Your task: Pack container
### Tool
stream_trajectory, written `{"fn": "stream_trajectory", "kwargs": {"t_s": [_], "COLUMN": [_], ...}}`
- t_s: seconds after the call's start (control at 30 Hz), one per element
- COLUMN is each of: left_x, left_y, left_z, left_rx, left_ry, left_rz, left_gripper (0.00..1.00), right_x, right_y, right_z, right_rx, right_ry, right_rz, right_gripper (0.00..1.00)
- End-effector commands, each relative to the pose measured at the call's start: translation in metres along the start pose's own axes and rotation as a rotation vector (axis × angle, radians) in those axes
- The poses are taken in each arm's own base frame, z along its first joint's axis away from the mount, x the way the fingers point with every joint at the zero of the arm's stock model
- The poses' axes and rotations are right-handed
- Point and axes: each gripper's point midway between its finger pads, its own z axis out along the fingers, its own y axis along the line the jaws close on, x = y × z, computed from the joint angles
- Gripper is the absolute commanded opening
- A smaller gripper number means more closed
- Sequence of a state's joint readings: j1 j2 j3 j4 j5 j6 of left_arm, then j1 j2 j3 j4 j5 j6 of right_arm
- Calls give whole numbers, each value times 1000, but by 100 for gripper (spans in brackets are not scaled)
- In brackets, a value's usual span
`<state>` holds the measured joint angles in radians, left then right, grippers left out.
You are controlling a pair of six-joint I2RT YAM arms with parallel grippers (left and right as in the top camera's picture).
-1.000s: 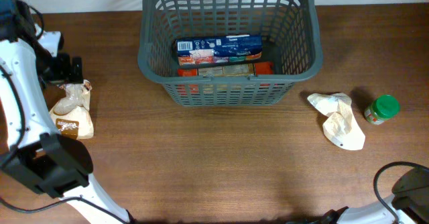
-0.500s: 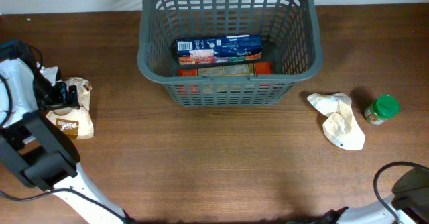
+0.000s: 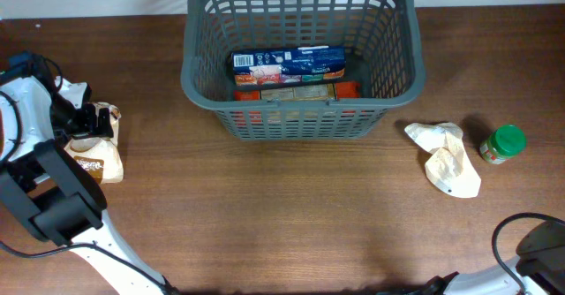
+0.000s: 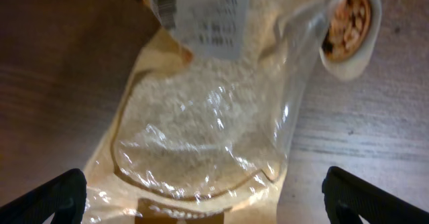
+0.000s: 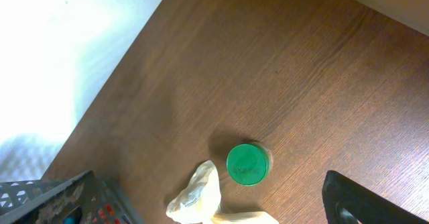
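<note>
Left wrist view looks straight down on a grain bag (image 4: 201, 137). It is soft tan paper with a glossy, wrinkled clear window showing pale granules. The left jaws are spread wide, one dark tip at 7 o'clock and one at 5 o'clock of the frame. They bracket the bag without touching it, probably lined up to pinch across its width.

From overhead, the bag lies flat at 9 o'clock on the brown wood-grain desk (image 3: 282, 215), well apart from everything else. At 3 o'clock stands a small round jar (image 3: 503, 143) with a green lid, and a crumpled pale wrapper (image 3: 446, 158) sits just beside it. Of the right jaws both dark tips show in the right wrist view, so I can tell that they are spread wide.

Farthest, at 12 o'clock, sits the container (image 3: 300, 111), rigid grey lattice plastic with a thick rim. A blue carton (image 3: 287, 62) lies inside above red packets, leaving room behind.
</note>
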<state>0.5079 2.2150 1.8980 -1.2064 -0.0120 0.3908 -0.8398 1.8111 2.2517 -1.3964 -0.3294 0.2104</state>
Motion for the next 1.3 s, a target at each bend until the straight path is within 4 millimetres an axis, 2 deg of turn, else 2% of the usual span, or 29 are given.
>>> {"fn": "stream_trajectory", "kwargs": {"t_s": [0.0, 0.13, 0.23, 0.5, 0.63, 0.67, 0.7, 0.77, 0.87, 1.07, 1.1, 1.17, 1.2, 1.27], "left_x": [2, 11, 14, 11, 12, 13, 14, 15, 19, 29, 30, 32, 34, 36], "left_y": [3, -1, -2, -1, -1, -1, -2, -3, -4, -9, -9, -10, -11, -12], "left_z": [18, 44, 56, 62, 62, 63, 64, 65, 68, 77, 79, 81, 83, 83], "left_rx": [3, 33, 42, 39, 41, 41, 43, 45, 49, 63, 63, 65, 68, 72], "left_ry": [34, 105, 126, 119, 124, 125, 129, 134, 144, 175, 176, 182, 188, 194], "left_rz": [15, 12, 13, 12, 12, 13, 13, 13, 13, 13, 13, 14, 14, 13], "left_gripper": [99, 99, 99, 99, 80, 73, 62, 58, 39, 36, 32, 7, 2, 2], "right_x": [-2, -2, -2, -2, -2, -2, -2, -2, -2, -2, -2, -2, -2, -2], "right_y": [1, 1, 1, 1, 1, 1, 1, 1, 1, 1, 1, 1, 1, 1], "right_z": [-2, -2, -2, -2, -2, -2, -2, -2, -2, -2, -2, -2, -2, -2], "right_rx": [3, 3, 3, 3, 3, 3, 3, 3, 3, 3, 3, 3, 3, 3], "right_ry": [-8, -8, -8, -8, -8, -8, -8, -8, -8, -8, -8, -8, -8, -8], "right_rz": [4, 4, 4, 4, 4, 4, 4, 4, 4, 4, 4, 4, 4, 4], "right_gripper": [99, 99, 99, 98, 99, 99, 99, 99, 99, 99, 99, 99, 99, 99]}}
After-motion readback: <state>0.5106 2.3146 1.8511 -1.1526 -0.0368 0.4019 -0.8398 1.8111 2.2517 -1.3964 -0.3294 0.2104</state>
